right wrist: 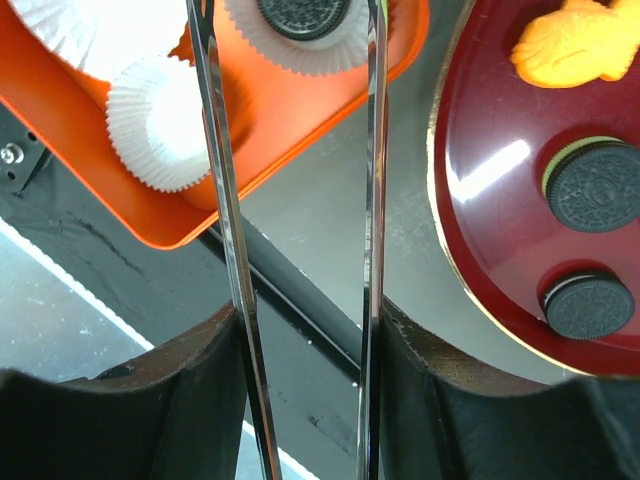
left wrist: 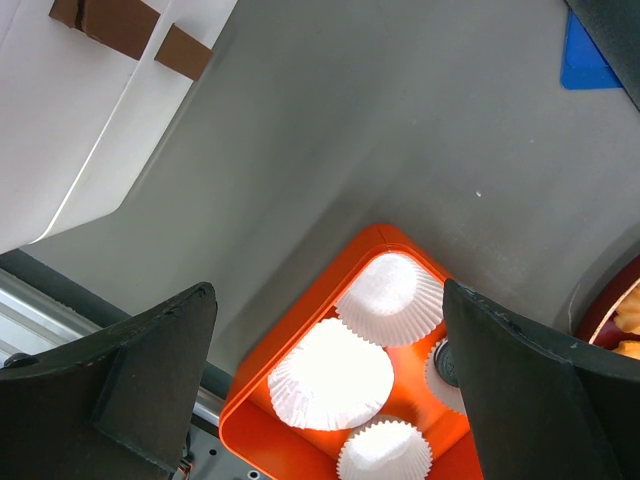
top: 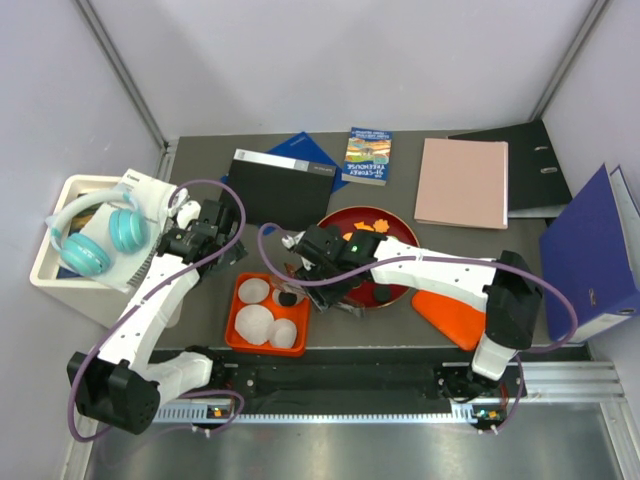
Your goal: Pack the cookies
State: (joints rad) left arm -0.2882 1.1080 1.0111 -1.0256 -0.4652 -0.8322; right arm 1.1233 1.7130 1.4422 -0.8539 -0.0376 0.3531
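Steel tongs [right wrist: 216, 150] pinched in right hand [right wrist: 305, 350], tips parted to leave black cookie [right wrist: 303, 15] in paper cup [right wrist: 300, 55]; left hand [left wrist: 325, 300] spread, idle.

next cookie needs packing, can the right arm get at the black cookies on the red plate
Probably yes: the right gripper holds open tongs just beside the red plate, and the black cookies lie uncovered on it with nothing in between.

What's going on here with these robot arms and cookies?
The right gripper holds metal tongs, blades apart, over the orange tray, where one black sandwich cookie sits in a paper cup. More cookies wait on the red plate. The left gripper hovers open near the tray, holding nothing.
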